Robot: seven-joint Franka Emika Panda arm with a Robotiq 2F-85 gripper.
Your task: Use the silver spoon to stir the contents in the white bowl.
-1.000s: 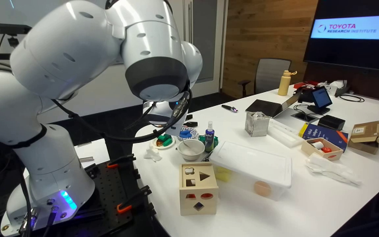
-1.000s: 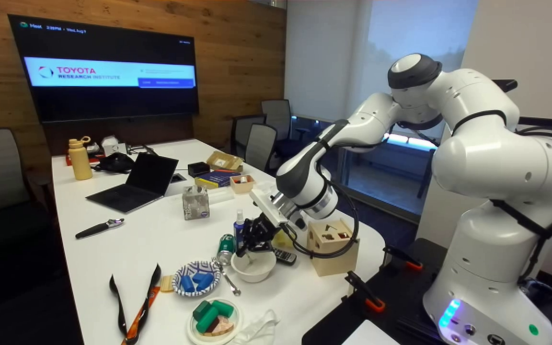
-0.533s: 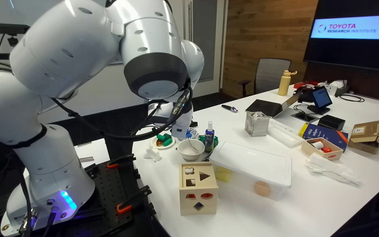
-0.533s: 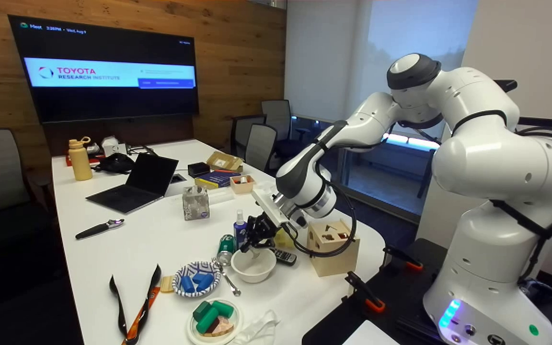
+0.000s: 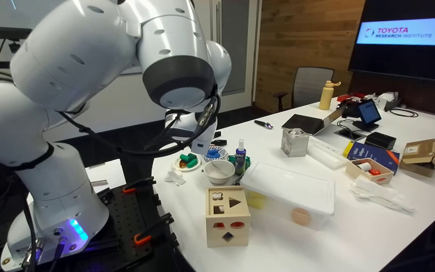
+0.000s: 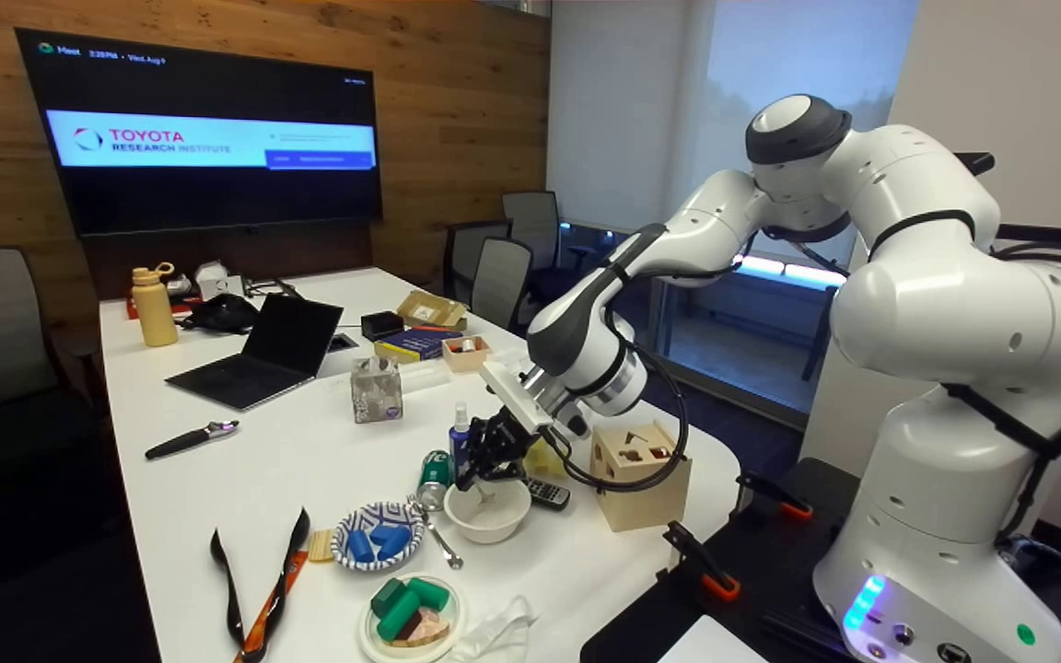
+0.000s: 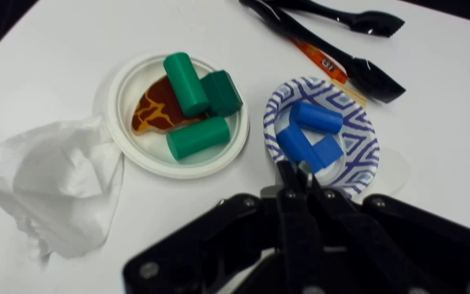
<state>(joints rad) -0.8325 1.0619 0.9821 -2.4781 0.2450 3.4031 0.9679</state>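
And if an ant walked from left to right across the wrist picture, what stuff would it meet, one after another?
Crumpled white tissue → white plate with green blocks on it → patterned bowl with blue blocks in it.

white bowl point(image 6: 488, 529): round, upright | silver spoon point(image 5: 216, 167): tilted, lower end inside bowl
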